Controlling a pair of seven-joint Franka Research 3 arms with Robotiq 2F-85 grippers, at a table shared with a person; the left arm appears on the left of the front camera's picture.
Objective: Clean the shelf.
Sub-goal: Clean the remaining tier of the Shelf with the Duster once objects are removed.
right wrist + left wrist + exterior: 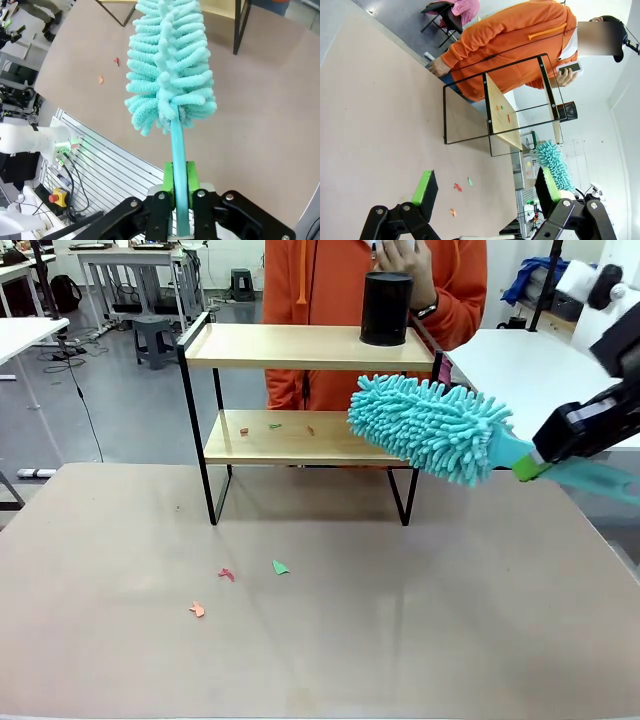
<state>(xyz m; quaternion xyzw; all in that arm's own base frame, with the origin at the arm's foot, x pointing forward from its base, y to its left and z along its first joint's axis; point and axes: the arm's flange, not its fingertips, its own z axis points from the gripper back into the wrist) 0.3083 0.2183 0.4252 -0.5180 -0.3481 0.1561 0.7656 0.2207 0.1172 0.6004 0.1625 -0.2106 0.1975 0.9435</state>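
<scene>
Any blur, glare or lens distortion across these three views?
Front view: even light, soft shadow under the shelf, top-right corner slightly soft. Left wrist view: rolled sideways, shelf frame looks slightly bowed, bright background washed out. Right wrist view: duster sharp, no glare on the table.

Readable text: none is showing in any view.
Phone [571, 67]: it is sitting at two o'clock in the left wrist view, its screen too small for reading.
Shelf [300, 345]: its boards are showing no print.
Duster [430, 428]: it is carrying no label.
Black can [386, 308]: its side is showing plain.
</scene>
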